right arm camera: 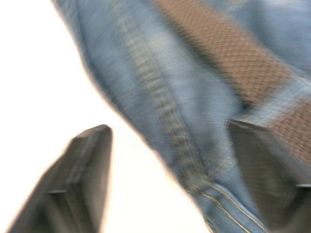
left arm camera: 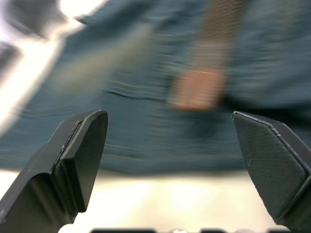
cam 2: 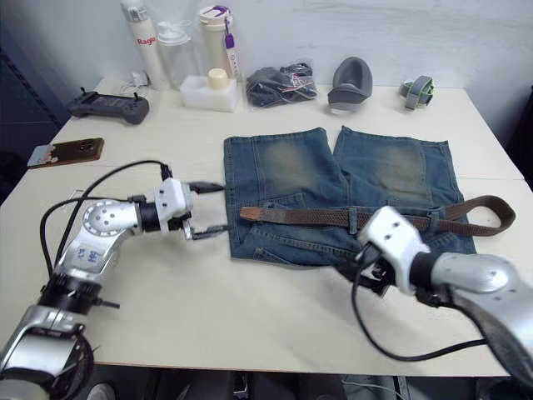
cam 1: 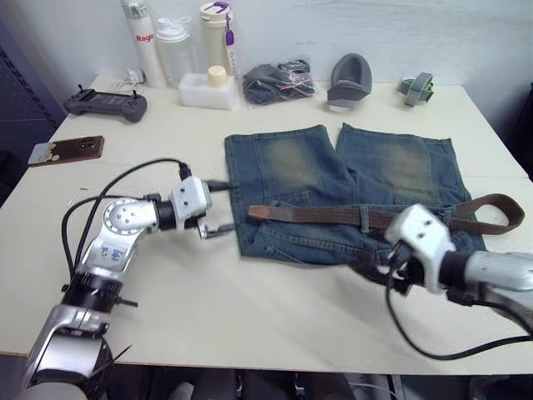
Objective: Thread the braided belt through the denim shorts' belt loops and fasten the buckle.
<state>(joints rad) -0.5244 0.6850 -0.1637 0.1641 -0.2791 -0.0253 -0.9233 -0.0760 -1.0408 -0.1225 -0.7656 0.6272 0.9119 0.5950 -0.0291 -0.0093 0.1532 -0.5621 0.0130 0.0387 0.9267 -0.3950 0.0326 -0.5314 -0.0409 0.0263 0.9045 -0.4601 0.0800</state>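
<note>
Belt (cam 1: pixel 333 215) looks limp and light; its stiffer tan tip (cam 1: pixel 259 212), at nine o'clock, suits the wide left gripper (cam 1: pixel 218 208); right gripper (right arm camera: pixel 170 160) also wide.

You see the denim shorts (cam 1: pixel 350 187) lying flat on the bench, faded blue, legs pointing away. The braided belt (cam 1: pixel 333 215) runs across their waistband, tan tip at your left, far end looping beyond the right edge.

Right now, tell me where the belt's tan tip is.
In the left eye view the tan tip of the braided belt lies on the denim shorts near their left edge, just right of the open left gripper.
</note>
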